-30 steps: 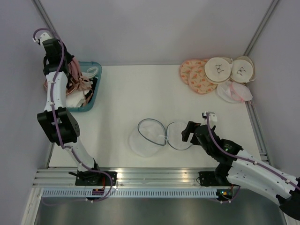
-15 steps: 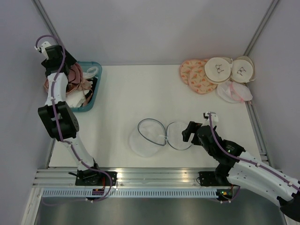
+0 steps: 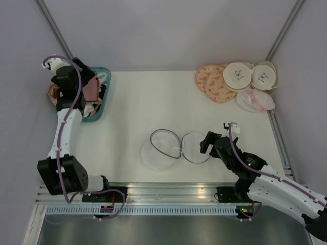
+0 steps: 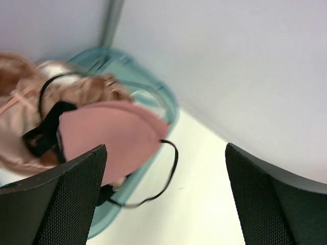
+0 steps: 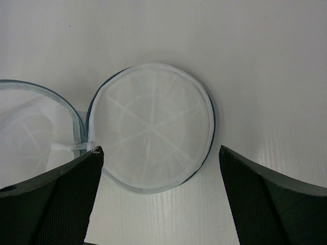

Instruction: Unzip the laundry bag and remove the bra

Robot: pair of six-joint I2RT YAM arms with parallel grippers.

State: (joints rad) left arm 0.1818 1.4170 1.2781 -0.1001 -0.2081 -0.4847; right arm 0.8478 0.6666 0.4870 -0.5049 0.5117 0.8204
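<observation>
Well, by my reading the job is at its tail end. The translucent white mesh drum-shaped laundry bag with the dark blue-grey zipped rim sits in the middle of the white table. It is unzipped, its round mesh lid flopped flat to the right and joined to the body only at the hinge. From above it looks empty. The dusty-pink padded bra with black straps is in the air, just let go, dropping over the heap of other garments in the teal plastic tray at the far left corner. One strap hangs loose in the air.

My left gripper hangs above the tray's edge with its jaws spread wide. Nothing sits between them, and they touch neither bra nor tray. My right gripper hovers just over the lid, jaws equally wide and empty, the fingers clear of the mesh.

So I judge the removal done. What is left, I think, is only to lift the left arm straight up, clear of that dangling strap so it cannot snag a finger. Then I would draw both arms toward their bases.
</observation>
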